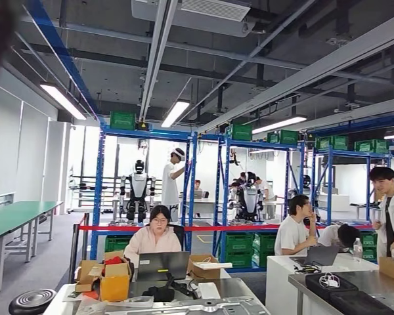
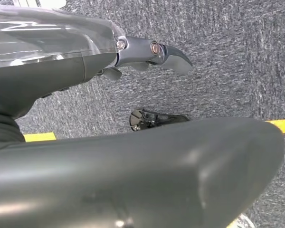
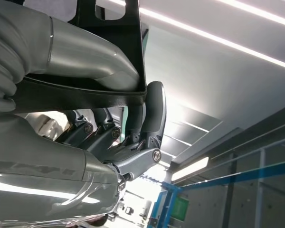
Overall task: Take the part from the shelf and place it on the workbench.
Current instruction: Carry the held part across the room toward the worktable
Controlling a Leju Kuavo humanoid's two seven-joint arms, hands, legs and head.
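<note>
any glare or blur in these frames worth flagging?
Head view: windows behind the blue shelf blow out white; a dark blur fills the top-left corner. Right wrist view: ceiling lights streak bright behind the black part in the right hand. Left wrist view: left hand sharp, thumb soft.

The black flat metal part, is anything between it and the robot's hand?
No. In the right wrist view the right hand already grips the black flat metal part, fingers curled over its edge, nothing visible between them.
</note>
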